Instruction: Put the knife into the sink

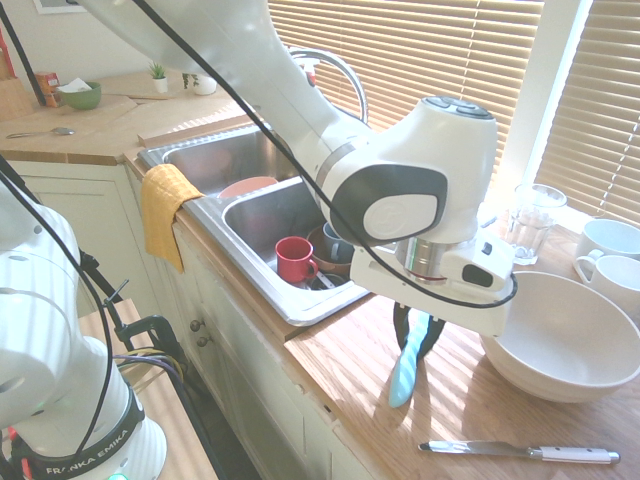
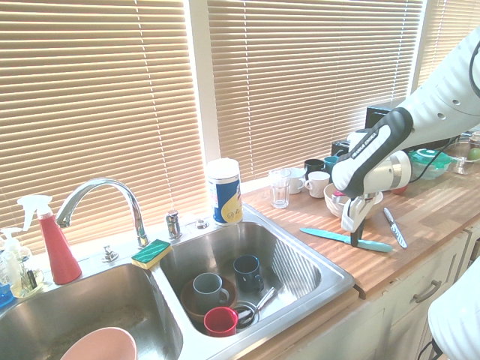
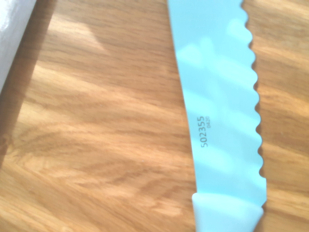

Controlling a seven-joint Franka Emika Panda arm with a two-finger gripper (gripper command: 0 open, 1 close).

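And here's the end effector, right down at the wooden surface, with the turquoise knife between its two dark fingers! They stand part-way open, one on each side of the knife; whether either is touching it, I can't tell from here. The knife lies on the surface, out of the sink, its wavy edge and the number printed on its blade clear in the wrist view. What a bright blade that is!

Close by on the same surface lies the slim silver knife with its white handle, and the big white bowl sits just beside the end effector. Behind the bowl, there's a glass and a couple of white mugs.

Over in the sink, the basin nearer the knife has quite a crowd: a red mug, a grey mug, a dark blue mug and a brown bowl. The other basin holds a pinkish bowl. A green-and-yellow sponge rests on the rim between the basins, and a white canister stands upright behind them!
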